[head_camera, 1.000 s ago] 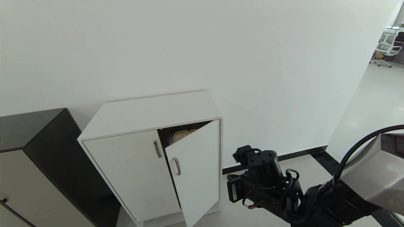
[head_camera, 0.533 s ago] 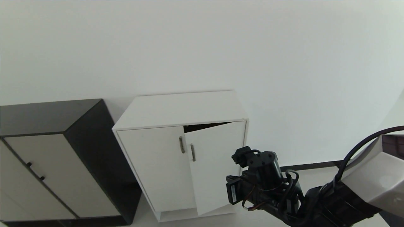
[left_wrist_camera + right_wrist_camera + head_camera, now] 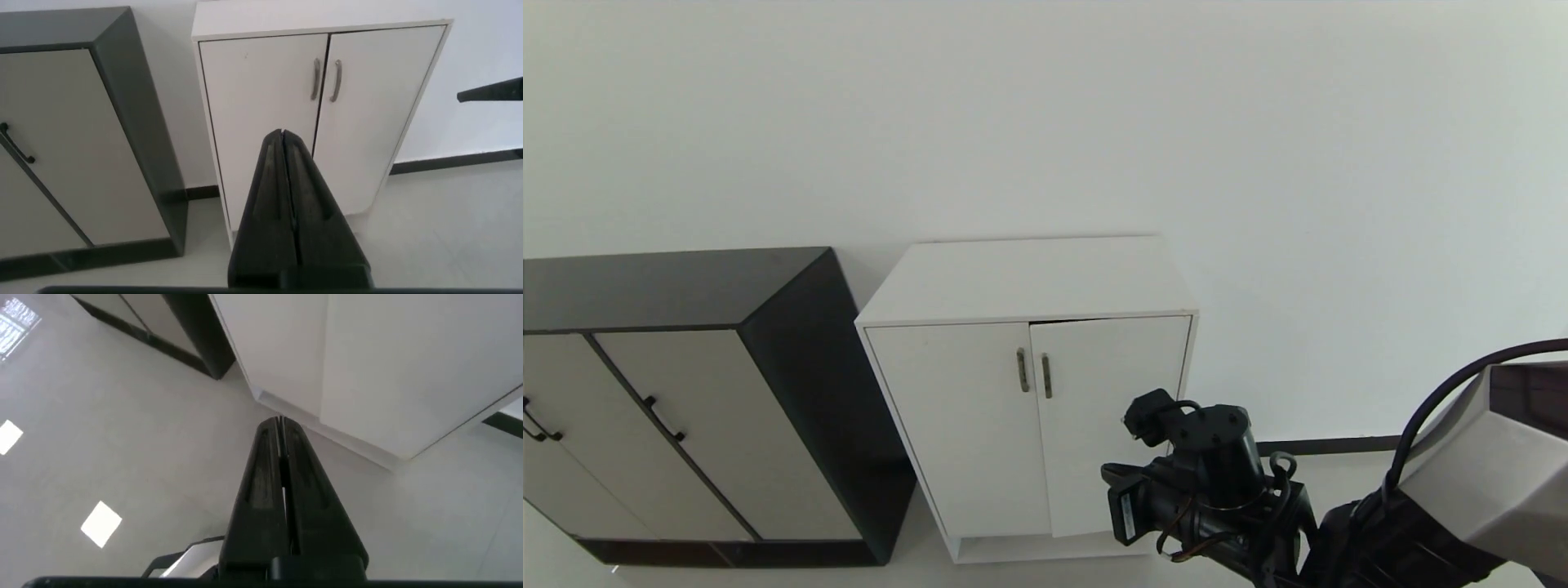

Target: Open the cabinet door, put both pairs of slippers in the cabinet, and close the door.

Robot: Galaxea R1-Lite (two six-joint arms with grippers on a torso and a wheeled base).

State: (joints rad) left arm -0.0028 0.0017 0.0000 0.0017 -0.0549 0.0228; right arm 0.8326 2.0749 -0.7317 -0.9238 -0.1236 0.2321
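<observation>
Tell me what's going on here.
The robot faces a white cabinet beside a dark cabinet. The white cabinet's right door is all but closed, with a thin gap along its top edge. The right gripper, shut, points at the cabinet's base near that door; the left gripper, also shut, is held back from the doors.

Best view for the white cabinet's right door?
Left wrist view: right door mostly clear, its lower left hidden by the gripper. Head view: right arm covers its lower corner. Right wrist view: close-up of the bottom corner of the cabinet.
</observation>
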